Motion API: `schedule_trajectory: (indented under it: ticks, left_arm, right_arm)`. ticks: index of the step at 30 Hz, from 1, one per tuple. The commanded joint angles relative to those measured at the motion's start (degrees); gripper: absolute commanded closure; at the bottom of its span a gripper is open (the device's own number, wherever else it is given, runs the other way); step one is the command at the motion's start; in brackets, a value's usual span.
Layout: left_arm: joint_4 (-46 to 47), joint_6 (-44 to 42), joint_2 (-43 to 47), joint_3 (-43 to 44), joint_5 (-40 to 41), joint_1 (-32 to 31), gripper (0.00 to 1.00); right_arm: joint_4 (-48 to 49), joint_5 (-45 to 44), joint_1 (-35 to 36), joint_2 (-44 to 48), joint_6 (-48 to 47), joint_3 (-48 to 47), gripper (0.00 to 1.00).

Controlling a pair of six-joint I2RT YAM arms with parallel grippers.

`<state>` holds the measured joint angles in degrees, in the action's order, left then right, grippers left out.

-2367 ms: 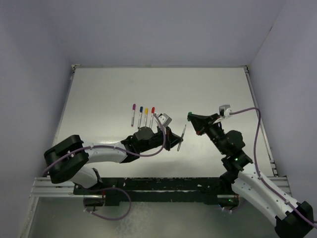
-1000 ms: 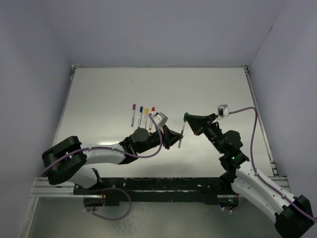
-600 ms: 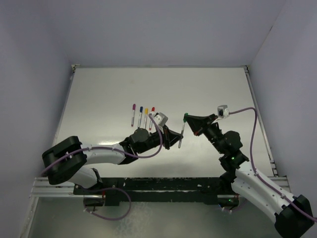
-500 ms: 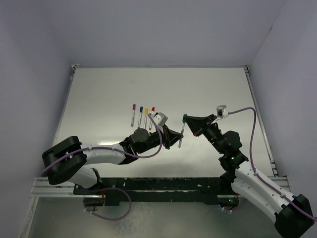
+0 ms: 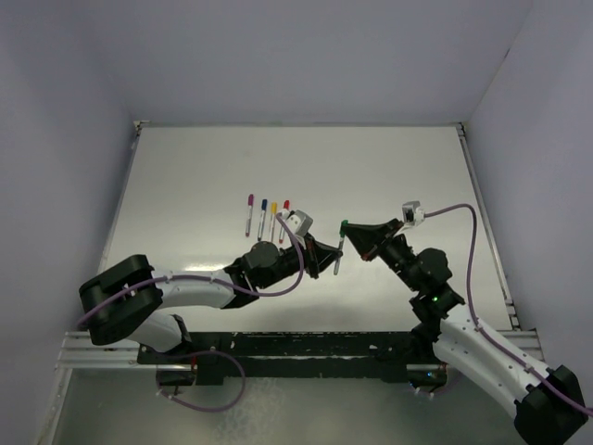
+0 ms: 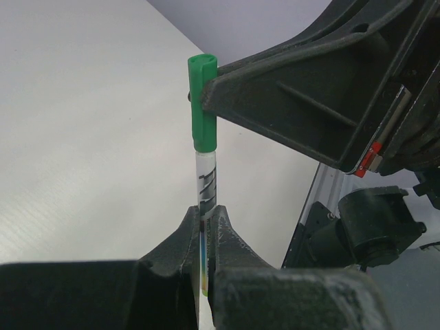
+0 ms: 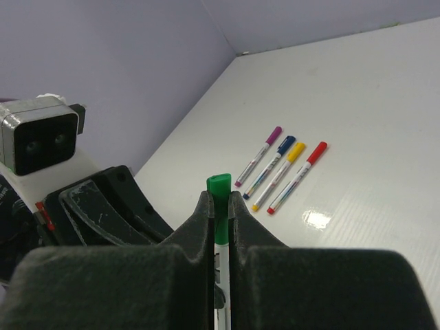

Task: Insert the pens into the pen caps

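Note:
My left gripper (image 5: 332, 261) is shut on a white pen (image 5: 338, 251) and holds it above the table; in the left wrist view (image 6: 204, 218) the pen (image 6: 206, 182) stands up between the fingers. My right gripper (image 5: 345, 226) is shut on the green cap (image 5: 344, 224), which sits over the pen's upper end. The right wrist view shows the cap (image 7: 219, 206) pinched between that gripper's fingers (image 7: 219, 199), the white pen below it. The left wrist view shows the cap (image 6: 203, 103) on the pen's top.
Several capped pens, purple (image 5: 249, 212), blue (image 5: 262, 214), yellow (image 5: 272, 215) and red (image 5: 283, 215), lie side by side on the white table (image 5: 389, 176) behind the left gripper; they also show in the right wrist view (image 7: 282, 172). Walls enclose the table.
My right gripper with the green cap has moved left toward the left gripper's pen. The cap now sits on the pen's upper end. The left gripper shifted slightly.

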<state>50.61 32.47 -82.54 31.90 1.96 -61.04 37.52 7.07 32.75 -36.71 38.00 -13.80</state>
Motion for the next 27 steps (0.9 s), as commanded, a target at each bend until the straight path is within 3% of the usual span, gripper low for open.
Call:
schedule_trajectory:
  ticks: [1,6,27]
  left_arm:
    - [10.62,1.55,1.97,1.36,5.59,0.44,1.0]
    - [14.43,0.46,2.71,1.65,8.16,0.52,1.0]
    - [13.98,-3.73,3.62,6.1,10.16,4.24,1.0]
  right_arm:
    - [-2.76,3.99,0.57,-0.49,0.78,1.07,1.0]
    - [-6.03,3.93,1.19,-0.72,0.63,0.85,1.0]
    - [-17.97,0.82,5.28,-7.09,-2.65,-1.3,1.0]
